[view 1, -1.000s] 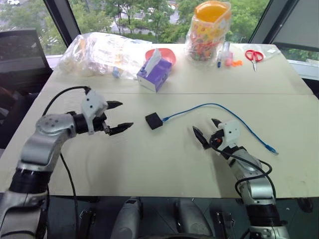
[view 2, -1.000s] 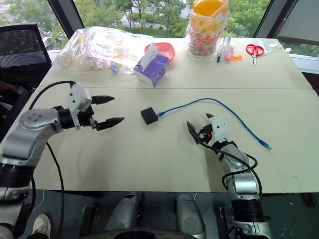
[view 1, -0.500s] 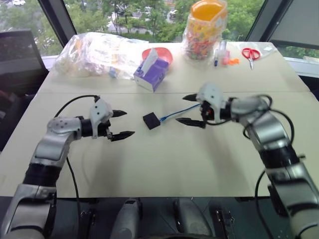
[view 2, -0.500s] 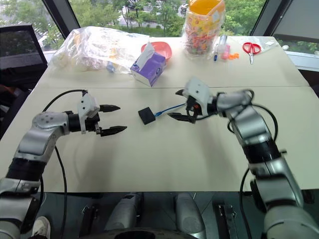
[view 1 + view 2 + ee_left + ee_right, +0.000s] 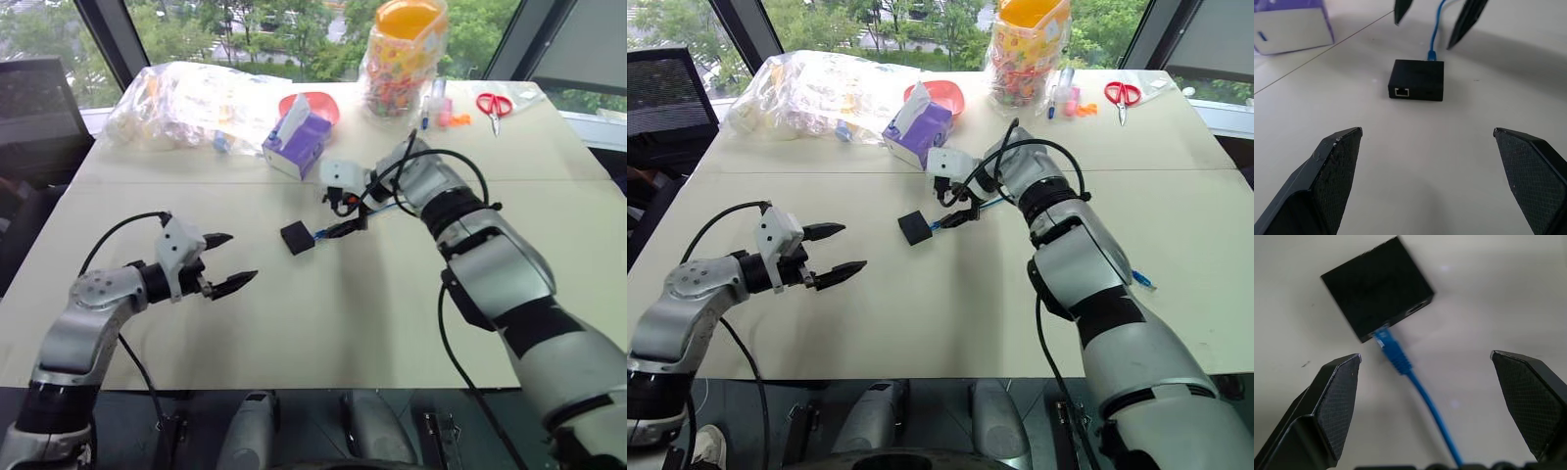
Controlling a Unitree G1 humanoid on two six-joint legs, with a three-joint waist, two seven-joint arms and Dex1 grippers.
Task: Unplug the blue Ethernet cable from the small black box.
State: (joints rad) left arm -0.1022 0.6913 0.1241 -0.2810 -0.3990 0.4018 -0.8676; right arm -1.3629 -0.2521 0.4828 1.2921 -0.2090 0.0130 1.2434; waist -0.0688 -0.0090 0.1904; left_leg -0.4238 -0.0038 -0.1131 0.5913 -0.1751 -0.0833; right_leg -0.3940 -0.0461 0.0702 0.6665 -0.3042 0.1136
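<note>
Blue Ethernet cable (image 5: 338, 228) sits plugged into small black box (image 5: 298, 237), mid-table. Head view: right gripper (image 5: 347, 210) spread wide above the plug; left gripper (image 5: 227, 262) apart, well clear. Right wrist view: plug between the fingers (image 5: 1334, 401), nothing touching. Risk: box is unpinned, so a pull probably drags it along.

An office-like test room high in a building is suggested. A wide pale table (image 5: 294, 323), made of two boards joined at a seam, is set against large dark-framed windows (image 5: 118, 39), through which treetops and a street are seen below. A black mesh office chair (image 5: 39, 103) is placed at the table's left. Everyday clutter is kept along the far edge: a purple tissue box (image 5: 299, 147), scissors (image 5: 493, 104), a jar (image 5: 400, 59) and a plastic bag (image 5: 201, 98).
</note>
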